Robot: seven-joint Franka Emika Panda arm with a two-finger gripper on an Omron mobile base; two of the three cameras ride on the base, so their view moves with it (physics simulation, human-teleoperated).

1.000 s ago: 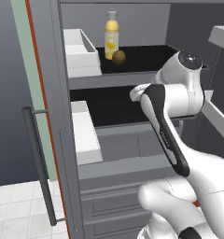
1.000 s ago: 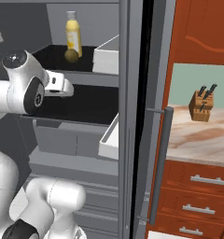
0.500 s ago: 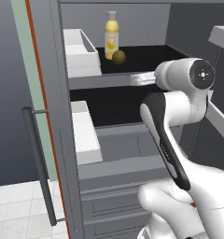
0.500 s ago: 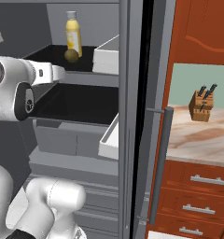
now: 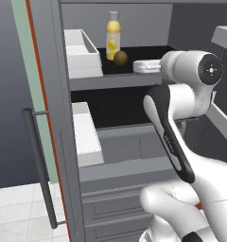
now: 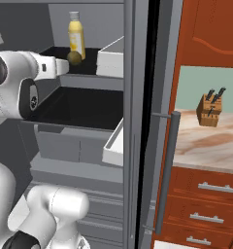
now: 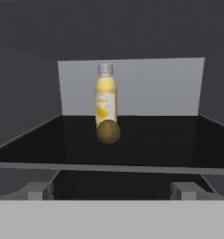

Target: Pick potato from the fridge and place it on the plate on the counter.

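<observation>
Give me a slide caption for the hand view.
Open fingers face the potato standing before the yellow bottle on the fridge shelf.

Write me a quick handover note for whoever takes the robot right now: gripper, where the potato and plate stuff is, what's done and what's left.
Gripper: open, empty, level with the front edge of the upper fridge shelf and pointed at the potato.
Potato: on the upper shelf of the fridge, just in front of the yellow bottle; contact between them is unclear. A white bin sits to its left.
Counter: right of the fridge, with a knife block. A pale sliver at the right edge of the right base view may be the plate.
Done: fridge open, arm lined up.
Left: reach in, grasp the potato, carry it to the plate.
</observation>
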